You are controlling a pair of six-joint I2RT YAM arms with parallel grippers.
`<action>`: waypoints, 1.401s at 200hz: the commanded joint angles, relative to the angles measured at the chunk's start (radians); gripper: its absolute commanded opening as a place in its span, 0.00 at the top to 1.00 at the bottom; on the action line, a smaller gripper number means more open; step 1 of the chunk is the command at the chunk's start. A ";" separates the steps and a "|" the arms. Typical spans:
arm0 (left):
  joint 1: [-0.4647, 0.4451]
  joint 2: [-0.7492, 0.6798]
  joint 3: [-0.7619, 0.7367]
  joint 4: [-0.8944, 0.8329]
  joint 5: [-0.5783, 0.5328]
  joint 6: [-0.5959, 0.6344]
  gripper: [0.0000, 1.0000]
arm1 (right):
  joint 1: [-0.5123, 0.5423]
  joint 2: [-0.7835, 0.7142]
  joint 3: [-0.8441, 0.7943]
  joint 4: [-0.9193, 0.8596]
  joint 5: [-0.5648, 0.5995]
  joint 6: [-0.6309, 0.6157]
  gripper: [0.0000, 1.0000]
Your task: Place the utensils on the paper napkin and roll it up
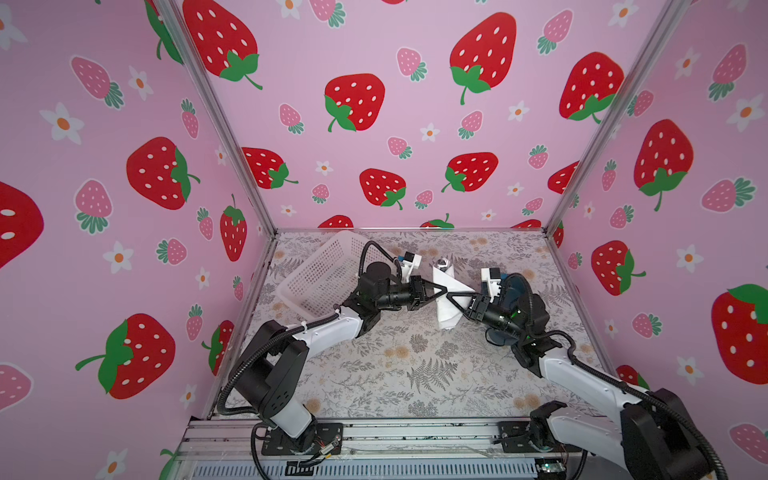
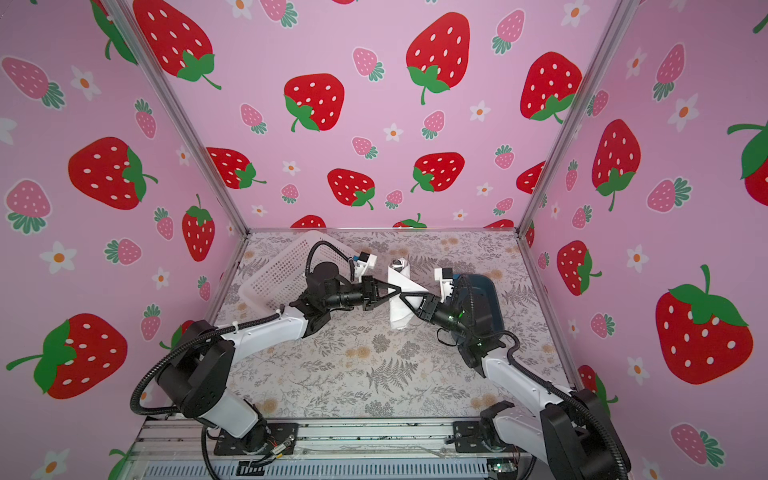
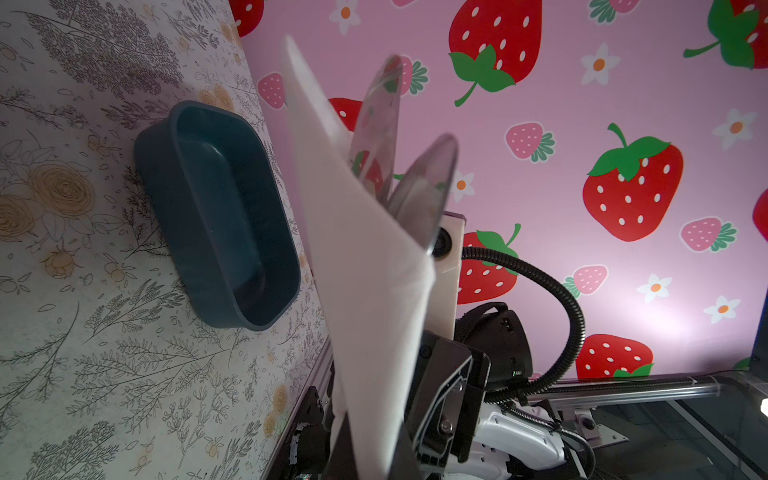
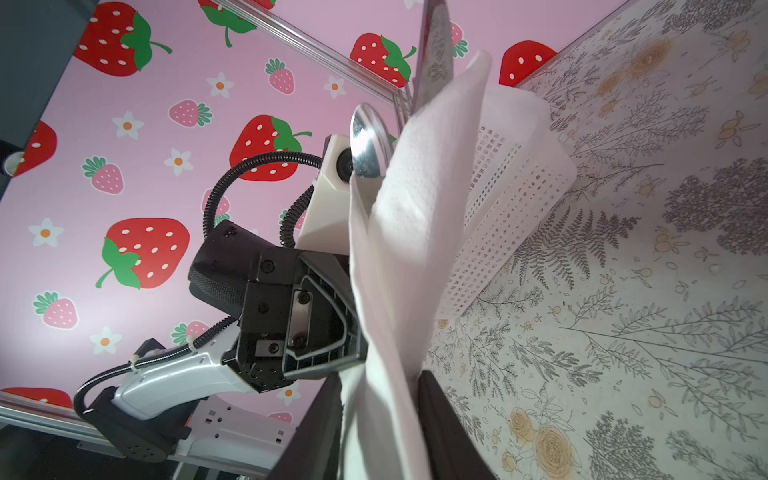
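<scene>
Right wrist view: the paper napkin (image 4: 415,232), rolled loosely round the utensils (image 4: 365,145), sits between the right gripper's (image 4: 380,374) jaws; whether they press it I cannot tell. The left gripper (image 4: 357,336) is clenched on the roll from the opposite side. Judged risk: with one pinch only, the loose outer flap could unwind and the utensils, poking out beyond the grippers, slide onto the counter (image 4: 623,332)
</scene>
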 commanded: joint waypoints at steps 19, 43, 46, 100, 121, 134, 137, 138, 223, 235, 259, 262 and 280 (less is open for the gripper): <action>-0.006 -0.015 0.007 0.092 0.017 -0.026 0.91 | 0.006 -0.002 0.032 0.040 -0.013 0.014 0.71; -0.007 -0.016 0.004 0.089 0.014 -0.027 0.91 | 0.006 0.001 0.037 0.061 -0.016 0.027 0.78; -0.007 -0.015 0.002 0.087 0.013 -0.027 0.91 | 0.005 0.001 0.037 0.061 -0.016 0.026 0.79; -0.007 -0.002 0.003 0.063 0.024 -0.030 0.80 | 0.005 -0.003 0.049 0.060 -0.017 0.024 0.88; -0.006 0.005 0.009 0.061 0.032 -0.030 0.75 | 0.006 -0.008 0.050 0.053 -0.011 0.020 0.88; -0.008 0.007 0.010 0.061 0.031 -0.029 0.73 | 0.006 -0.008 0.047 0.052 -0.011 0.020 0.89; -0.008 0.008 0.010 0.061 0.031 -0.029 0.73 | 0.006 -0.009 0.047 0.051 -0.011 0.020 0.89; -0.008 0.008 0.010 0.061 0.032 -0.028 0.73 | 0.006 -0.009 0.047 0.051 -0.011 0.020 0.89; -0.025 0.056 0.035 0.109 0.069 -0.054 0.63 | 0.006 0.005 0.058 0.065 -0.025 0.022 0.89; -0.024 0.056 0.037 0.111 0.068 -0.055 0.64 | 0.006 0.008 0.059 0.066 -0.028 0.021 0.90; -0.023 0.049 0.031 0.125 0.054 -0.055 0.71 | 0.006 0.007 0.053 0.064 -0.027 0.021 0.89; -0.023 0.048 0.030 0.126 0.053 -0.054 0.72 | 0.006 0.006 0.052 0.063 -0.026 0.021 0.89; -0.022 0.039 0.023 0.127 0.044 -0.051 0.76 | 0.006 -0.001 0.050 0.059 -0.024 0.020 0.89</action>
